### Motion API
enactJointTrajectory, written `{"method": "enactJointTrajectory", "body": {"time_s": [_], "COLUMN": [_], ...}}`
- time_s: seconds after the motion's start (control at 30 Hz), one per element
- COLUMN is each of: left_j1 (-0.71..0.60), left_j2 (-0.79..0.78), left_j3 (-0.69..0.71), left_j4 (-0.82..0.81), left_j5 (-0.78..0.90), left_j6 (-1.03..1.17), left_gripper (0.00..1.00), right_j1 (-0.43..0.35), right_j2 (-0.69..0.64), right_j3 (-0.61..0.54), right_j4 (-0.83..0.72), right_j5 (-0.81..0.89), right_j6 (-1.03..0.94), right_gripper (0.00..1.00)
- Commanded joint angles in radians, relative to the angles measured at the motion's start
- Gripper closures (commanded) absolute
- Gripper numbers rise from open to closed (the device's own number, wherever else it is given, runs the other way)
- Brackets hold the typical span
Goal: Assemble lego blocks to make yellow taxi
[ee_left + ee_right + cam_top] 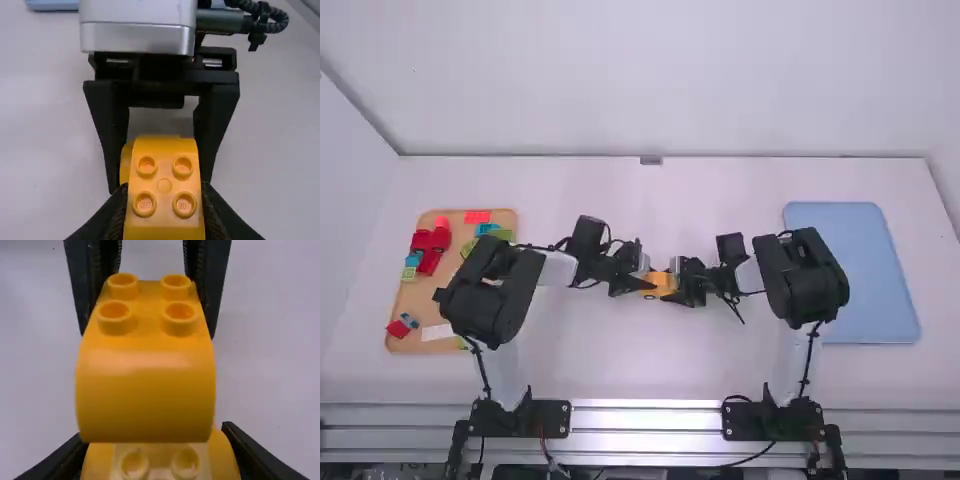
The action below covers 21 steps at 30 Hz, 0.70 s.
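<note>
Yellow blocks (145, 395) clamped: L claw (646, 284), prob. R claw (673, 285).

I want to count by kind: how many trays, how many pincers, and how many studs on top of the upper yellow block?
Trays: 2, brown tray and blue tray
Pincers: 2, left pincer and right pincer
Studs on upper yellow block: 4
Total: 8

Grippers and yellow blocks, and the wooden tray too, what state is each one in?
Left gripper: closed on the curved yellow block.
Right gripper: closed on the second yellow block.
Curved yellow block: held, studs exposed.
Second yellow block: held, partly hidden.
Wooden tray: holding assorted pieces.
</note>
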Motion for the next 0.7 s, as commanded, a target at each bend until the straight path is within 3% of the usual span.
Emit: {"method": "enactJointTrajectory", "body": {"time_s": [0.0, 0.67], "left_j1": [-0.002, -0.020], "left_j2": [0.009, 0.077], "left_j3": [-0.005, -0.011], "left_j4": [0.005, 0.101], "left_j5": [0.004, 0.049], "left_j6": [0.013, -0.063], "left_gripper": [0.98, 0.98], "right_j1": [-0.002, -0.002], "right_j2": [0.015, 0.015], "right_j3": [0.012, 0.012], "right_j4": [-0.004, -0.003], "right_j5": [0.010, 0.010], "right_j6": [-0.008, -0.008], "right_gripper": [0.44, 0.44]}}
